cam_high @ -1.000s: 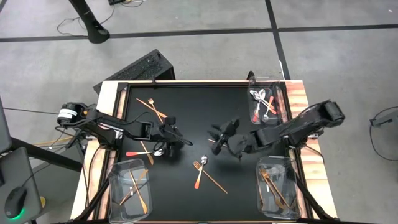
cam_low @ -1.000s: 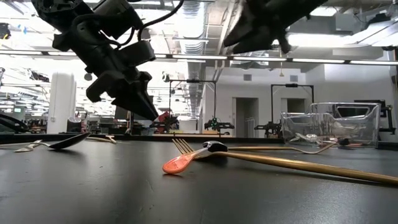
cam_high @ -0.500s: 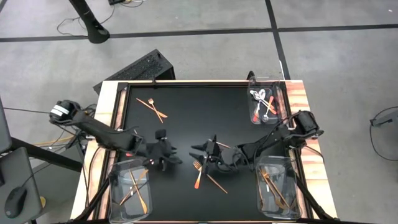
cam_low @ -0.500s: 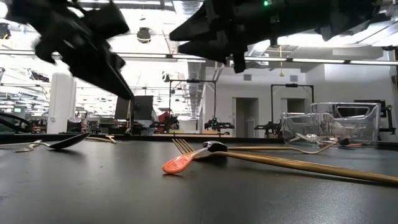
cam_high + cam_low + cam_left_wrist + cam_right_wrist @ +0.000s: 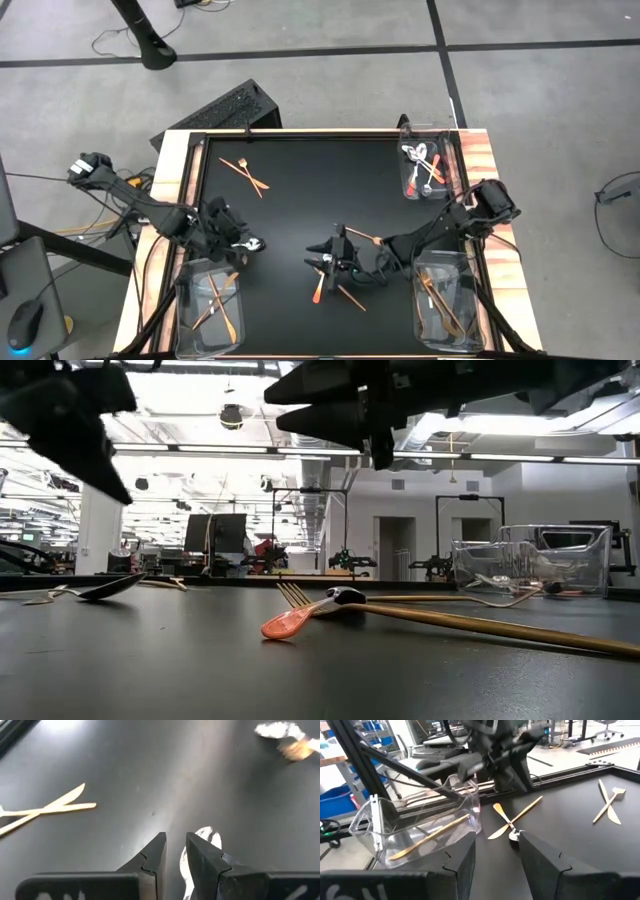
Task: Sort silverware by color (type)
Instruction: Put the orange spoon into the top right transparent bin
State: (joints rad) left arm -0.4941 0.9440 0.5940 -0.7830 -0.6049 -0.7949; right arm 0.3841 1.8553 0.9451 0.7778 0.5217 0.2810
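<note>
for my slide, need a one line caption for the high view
Right gripper hovers over an orange-handled spoon and copper fork; left gripper nears a corner bin.

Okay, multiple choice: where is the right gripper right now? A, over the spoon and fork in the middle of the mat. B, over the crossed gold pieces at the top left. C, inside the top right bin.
A: the high view shows the right gripper over the red-handled spoon and gold fork mid-mat, away from the bins.
</note>
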